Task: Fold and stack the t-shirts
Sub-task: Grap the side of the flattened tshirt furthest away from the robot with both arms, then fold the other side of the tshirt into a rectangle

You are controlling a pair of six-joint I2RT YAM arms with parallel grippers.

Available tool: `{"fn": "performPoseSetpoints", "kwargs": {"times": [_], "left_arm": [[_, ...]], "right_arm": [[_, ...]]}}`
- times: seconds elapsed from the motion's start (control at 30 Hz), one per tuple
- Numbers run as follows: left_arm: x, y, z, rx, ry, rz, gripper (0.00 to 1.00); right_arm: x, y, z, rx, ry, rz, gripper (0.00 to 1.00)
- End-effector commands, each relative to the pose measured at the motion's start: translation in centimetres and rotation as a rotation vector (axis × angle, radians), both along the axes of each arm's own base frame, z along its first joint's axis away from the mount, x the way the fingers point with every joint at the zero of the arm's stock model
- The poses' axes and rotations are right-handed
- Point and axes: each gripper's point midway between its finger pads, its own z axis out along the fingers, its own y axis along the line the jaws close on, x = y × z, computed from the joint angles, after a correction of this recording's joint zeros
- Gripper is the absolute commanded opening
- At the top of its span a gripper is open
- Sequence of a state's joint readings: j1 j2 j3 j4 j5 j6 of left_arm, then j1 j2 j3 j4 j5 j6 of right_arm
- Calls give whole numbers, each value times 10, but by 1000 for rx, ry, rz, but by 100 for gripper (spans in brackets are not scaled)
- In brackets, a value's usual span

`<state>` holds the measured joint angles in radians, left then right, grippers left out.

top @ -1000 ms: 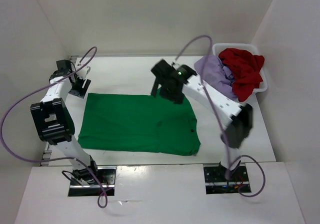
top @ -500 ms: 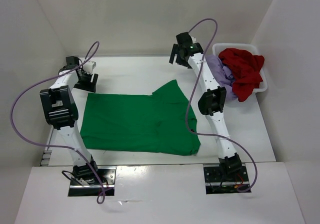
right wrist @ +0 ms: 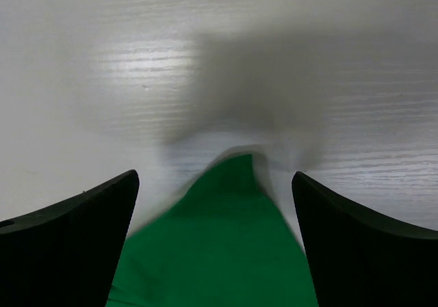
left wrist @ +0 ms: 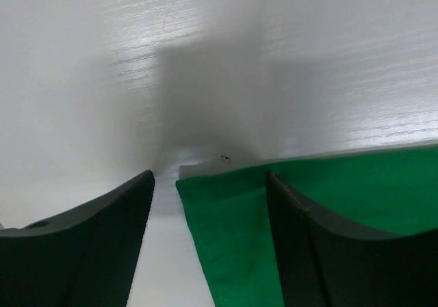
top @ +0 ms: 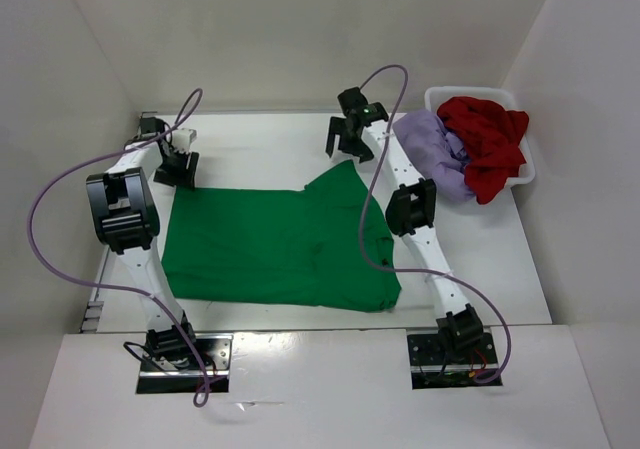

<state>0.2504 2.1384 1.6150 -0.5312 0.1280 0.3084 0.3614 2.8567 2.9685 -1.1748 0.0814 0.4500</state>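
Note:
A bright green t-shirt (top: pixel 280 244) lies spread flat in the middle of the table, its far right corner drawn out into a point (top: pixel 343 172). My left gripper (top: pixel 182 174) is low at the shirt's far left corner, open. That green corner (left wrist: pixel 233 238) lies between its fingers (left wrist: pixel 89 245). My right gripper (top: pixel 344 151) hangs open just behind the pointed corner, and the green tip (right wrist: pixel 226 238) sits between its fingers (right wrist: pixel 356 245) without being pinched. The dark red t-shirt (top: pixel 485 139) and the pale lavender t-shirt (top: pixel 435 149) are heaped in and over the basket.
A white plastic basket (top: pixel 522 169) stands at the far right of the table, with the lavender cloth spilling over its left rim. White walls close in the table at the back and both sides. Purple cables loop above both arms.
The right arm stretched out toward the back, and the green shirt's far right corner now stands out as a point. The left gripper slid right onto the far left corner and narrowed a little.

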Motion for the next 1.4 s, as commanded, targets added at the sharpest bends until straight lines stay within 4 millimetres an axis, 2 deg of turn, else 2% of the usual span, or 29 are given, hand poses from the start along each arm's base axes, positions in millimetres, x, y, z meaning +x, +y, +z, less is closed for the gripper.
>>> {"fn": "performPoseSetpoints", "kwargs": {"times": [0.0, 0.07, 0.1, 0.17, 0.2, 0.27, 0.3, 0.37, 0.5, 0.53, 0.57, 0.6, 0.63, 0.67, 0.7, 0.73, 0.77, 0.8, 0.83, 0.87, 0.93, 0.97, 1.0, 1.1, 1.2, 1.23, 1.27, 1.33, 1.37], "left_arm": [[-9, -8, -14, -11, 53, -23, 67], [-17, -13, -20, -28, 89, -43, 61], [-20, -16, -21, -42, 99, -59, 57], [-26, -24, -23, -82, 127, -90, 34], [-26, -24, -23, -83, 127, -90, 23], [-28, -26, -16, -89, 114, -95, 9], [-27, -26, -12, -83, 104, -103, 6], [-29, -26, -6, -74, 87, -113, 5], [-30, -22, 15, -3, 32, -156, 1], [-26, -18, 33, 32, -21, -160, 0], [-33, -15, 33, 67, -15, -180, 0], [-33, -14, 52, 92, -62, -197, 0], [-37, -12, 57, 115, -69, -209, 0], [-42, -12, 58, 129, -68, -234, 0], [-41, -11, 71, 146, -98, -244, 0], [-45, -10, 70, 159, -91, -252, 0], [-47, -10, 72, 166, -93, -264, 0], [-53, -9, 72, 187, -86, -279, 0], [-56, -9, 68, 188, -77, -288, 0], [-62, -10, 67, 185, -70, -289, 0], [-69, -13, 63, 181, -55, -318, 0], [-71, -16, 63, 175, -59, -332, 0], [-78, -22, 53, 171, -33, -361, 0], [-94, -41, 34, 184, 20, -437, 0], [-97, -53, 33, 232, 21, -478, 1], [-96, -51, 39, 249, 3, -471, 1], [-96, -53, 40, 257, -6, -463, 1], [-89, -54, 55, 279, -60, -451, 1], [-84, -56, 62, 298, -87, -452, 1]], "right_arm": [[-19, 9, -7, -3, 66, 53, 96], [-25, 9, -15, -6, 98, 57, 93], [-28, 15, -14, 3, 101, 71, 83], [-31, 12, -14, -11, 111, 66, 58], [-31, 12, -14, -11, 111, 66, 34], [-30, 13, -9, -8, 102, 66, 15], [-30, 13, -9, -8, 102, 66, 1], [-31, 10, -4, 9, 110, 55, 0], [-32, 18, 33, 58, 63, 106, 0], [-36, 27, 43, 80, 59, 128, 0], [-40, 33, 49, 87, 52, 152, 0], [-41, 34, 57, 94, 41, 166, 0], [-47, 39, 78, 102, 17, 181, 0], [-61, 45, 70, 91, 59, 209, 0], [-68, 47, 71, 86, 73, 217, 0], [-75, 49, 95, 93, 35, 239, 0], [-98, 49, 72, 47, 112, 250, 0], [-108, 48, 71, 31, 117, 256, 0], [-103, 56, 79, 59, 41, 268, 0], [-134, 43, 80, 50, 50, 264, 0], [-143, 52, 93, 163, -28, 245, 0], [-164, 43, 90, 176, -8, 239, 0], [-173, 41, 79, 186, 7, 235, 0], [-186, 47, 70, 185, 9, 235, 0], [-197, 27, 72, 182, -17, 170, 0], [-205, 14, 61, 170, -3, 141, 0], [-209, 4, 74, 182, -31, 128, 0], [-218, -18, 66, 147, -22, 85, 0], [-220, -22, 71, 142, -41, 79, 0]]}}
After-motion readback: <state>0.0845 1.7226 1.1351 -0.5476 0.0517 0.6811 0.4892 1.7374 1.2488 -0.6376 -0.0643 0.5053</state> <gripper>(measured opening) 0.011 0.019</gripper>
